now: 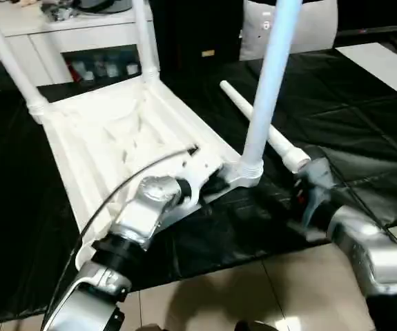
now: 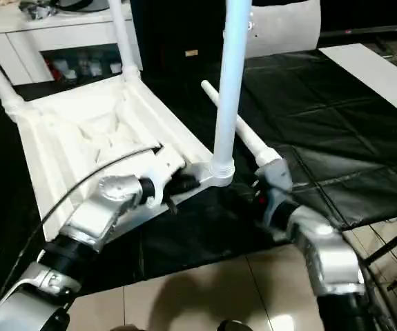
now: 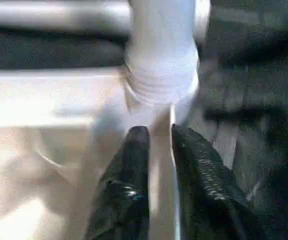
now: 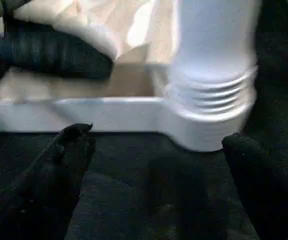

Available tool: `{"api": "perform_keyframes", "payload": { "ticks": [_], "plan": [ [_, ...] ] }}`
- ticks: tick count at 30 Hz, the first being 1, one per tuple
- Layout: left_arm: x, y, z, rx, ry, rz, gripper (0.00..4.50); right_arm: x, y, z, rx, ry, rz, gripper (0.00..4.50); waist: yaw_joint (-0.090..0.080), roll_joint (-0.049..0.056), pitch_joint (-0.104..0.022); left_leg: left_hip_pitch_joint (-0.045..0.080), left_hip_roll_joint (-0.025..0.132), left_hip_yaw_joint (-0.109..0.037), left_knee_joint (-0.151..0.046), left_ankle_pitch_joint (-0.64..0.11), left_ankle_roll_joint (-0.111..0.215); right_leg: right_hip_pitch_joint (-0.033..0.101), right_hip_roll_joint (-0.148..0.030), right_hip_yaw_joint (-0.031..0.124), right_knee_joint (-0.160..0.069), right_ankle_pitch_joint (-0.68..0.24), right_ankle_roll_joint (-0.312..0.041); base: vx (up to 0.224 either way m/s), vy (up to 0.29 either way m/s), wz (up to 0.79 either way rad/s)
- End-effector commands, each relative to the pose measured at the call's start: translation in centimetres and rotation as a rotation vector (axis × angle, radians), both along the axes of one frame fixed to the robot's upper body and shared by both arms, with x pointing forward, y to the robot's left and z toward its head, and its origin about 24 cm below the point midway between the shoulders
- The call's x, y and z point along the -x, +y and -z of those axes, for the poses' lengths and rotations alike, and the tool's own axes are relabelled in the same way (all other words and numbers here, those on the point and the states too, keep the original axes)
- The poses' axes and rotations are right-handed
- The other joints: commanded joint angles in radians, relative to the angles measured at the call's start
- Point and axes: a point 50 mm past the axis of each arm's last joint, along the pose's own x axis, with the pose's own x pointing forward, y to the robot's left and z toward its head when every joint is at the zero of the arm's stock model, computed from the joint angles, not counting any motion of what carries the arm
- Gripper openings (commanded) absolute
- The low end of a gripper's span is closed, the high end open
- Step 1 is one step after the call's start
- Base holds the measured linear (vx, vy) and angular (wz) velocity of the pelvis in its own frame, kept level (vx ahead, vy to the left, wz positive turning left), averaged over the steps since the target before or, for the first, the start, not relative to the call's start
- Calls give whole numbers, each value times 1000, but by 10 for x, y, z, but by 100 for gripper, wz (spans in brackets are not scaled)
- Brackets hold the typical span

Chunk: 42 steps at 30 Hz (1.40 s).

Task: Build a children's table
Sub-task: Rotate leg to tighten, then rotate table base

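Our left gripper (image 3: pixel 156 137) had its fingers nearly together astride a thin rib at the near corner of the tabletop (image 1: pixel 115 131), which lay underside up on the black mat (image 1: pixel 350 110); 3 legs stood in sockets, the near leg (image 1: pixel 270 76) upright, threads showing; a loose 4th leg (image 1: pixel 257 124) lay just beyond; our right gripper (image 4: pixel 159 145) gaped wide, apart from the socket. We judged the near leg might lean out if under-seated; the mat's near edge was close, with open room to the right.
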Motion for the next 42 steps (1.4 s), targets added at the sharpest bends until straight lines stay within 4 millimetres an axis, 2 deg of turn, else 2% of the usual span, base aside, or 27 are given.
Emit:
{"api": "perform_keyframes", "payload": {
  "ticks": [1,3,4,5,8,9,10,11,12,14,15,17,18,21,27,28,29,30,32,34,35,36,37,38,39,41,42],
  "plan": [
    [-3,12,-13,47,-20,-55,89,-5,7,3,24,23,-1,450,7,-22,-72,-9,49,-5,-69,-39,127,72,-65,60,-68,-296,-162,0,0,0],
    [-3,15,-15,51,-23,-67,89,-6,9,3,25,27,-3,450,7,-21,-72,-7,49,-5,-71,-48,113,71,-63,60,-68,-304,-158,0,0,0],
    [-7,38,-24,7,-63,-148,89,-9,19,4,27,45,-31,450,8,-26,-71,-6,50,-5,-72,-52,110,71,-62,61,-68,-306,-152,0,0,0],
    [-9,55,-28,-32,-75,-207,61,-10,24,5,22,58,-48,450,8,-21,-72,-11,48,-8,-73,-40,109,74,-62,62,-61,-286,-153,0,0,0],
    [-9,96,-32,-160,-98,-340,53,-11,32,6,14,83,-73,450,0,-12,-72,-5,48,-7,-71,-40,99,71,-58,63,-58,-264,-153,0,0,0],
    [-8,112,-32,-220,-95,-385,53,-12,33,7,8,97,-76,450,1,-17,-72,-6,47,-5,-70,-28,97,71,-56,64,-57,-251,-157,0,0,0],
    [-8,112,-32,-220,-95,-385,53,-12,33,7,8,97,-76,450,3,-13,-73,-4,49,-8,-72,-27,92,71,-57,64,-52,-247,-161,0,0,0],
    [-4,136,-33,-328,-98,-446,28,-13,36,8,9,108,-87,450,5,-9,-74,0,50,-7,-70,-21,86,69,-56,64,-50,-239,-163,0,0,0],
    [-1,154,-34,-418,-95,-494,28,-13,38,8,9,119,-95,450,5,-7,-72,1,49,-5,-71,-20,84,67,-53,65,-51,-234,-165,0,0,0],
    [3,170,-36,-485,-80,-529,6,-15,39,9,9,128,-99,450,5,-4,-73,3,51,-5,-72,-26,76,66,-53,66,-47,-226,-170,0,0,0],
    [6,176,-36,-508,-65,-544,3,-16,40,9,9,134,-97,450,5,-14,-71,3,52,-4,-75,-36,71,66,-53,67,-50,-228,-173,0,0,0],
    [11,187,-31,-570,-27,-558,2,-20,40,11,22,146,-89,450,13,-5,-73,8,52,-4,-75,-46,60,62,-56,68,-47,-230,-185,0,0,0],
    [14,191,-28,-606,-12,-555,2,-22,41,13,32,157,-86,450,14,-5,-71,8,52,-3,-76,-60,54,62,-55,69,-50,-236,-183,0,0,0],
    [18,190,-22,-615,32,-537,2,-23,43,15,44,167,-102,450,19,-6,-71,8,52,-3,-79,-82,37,64,-59,71,-51,-254,-175,0,0,0],
    [29,187,-10,-661,125,-462,2,-26,47,16,57,168,-115,450,21,-9,-70,3,50,-4,-80,-93,33,67,-60,69,-57,-294,-159,0,0,0],
    [36,184,-5,-679,172,-402,2,-28,48,17,59,168,-115,450,19,-17,-71,2,51,-4,-80,-92,33,67,-61,69,-55,-295,-162,0,0,0],
    [41,181,-2,-682,201,-352,2,-29,49,18,61,169,-115,450,20,-15,-72,2,52,-6,-81,-93,30,68,-64,70,-52,-297,-167,0,0,0],
    [43,180,-1,-684,214,-325,2,-29,49,19,63,169,-115,450,15,-13,-67,3,51,-3,-82,-104,32,63,-59,70,-57,-313,-164,0,0,0],
    [54,174,4,-693,266,-185,2,-32,51,20,70,171,-113,450,13,-12,-66,6,51,-3,-82,-119,26,62,-60,71,-59,-331,-164,0,0,0],
    [59,171,6,-685,290,-118,2,-34,52,21,72,167,-110,450,12,-10,-65,8,51,-3,-85,-138,22,61,-58,71,-60,-344,-160,0,0,0],
    [62,168,6,-676,307,-72,2,-36,54,21,74,164,-107,450,12,-4,-64,11,53,-5,-87,-166,12,61,-60,72,-61,-359,-161,0,0,0],
    [64,165,7,-664,312,-19,2,-37,54,21,76,162,-103,450,11,-6,-61,14,52,-4,-89,-190,7,59,-60,71,-68,-379,-159,0,0,0],
    [65,163,7,-655,314,14,2,-38,55,22,77,162,-100,450,5,-8,-55,14,49,-6,-91,-240,-3,62,-59,68,-72,-435,-146,0,0,0],
    [65,161,8,-652,317,34,2,-39,55,22,81,160,-99,450,4,-8,-53,22,49,-6,-92,-278,-10,59,-61,67,-81,-487,-125,0,0,0],
    [65,160,8,-648,320,57,2,-40,56,22,85,158,-97,450,2,-8,-54,23,47,-8,-92,-287,-13,60,-62,67,-83,-507,-113,0,0,0],
    [68,152,10,-621,326,154,2,-44,58,22,91,150,-94,450,0,-7,-56,21,49,-10,-94,-281,-14,61,-61,67,-82,-492,-112,0,0,0],
    [69,146,11,-595,320,208,2,-47,61,20,89,145,-93,450,-2,-13,-59,20,50,-10,-93,-269,-14,61,-61,68,-78,-469,-120,0,0,0]
  ]
}}
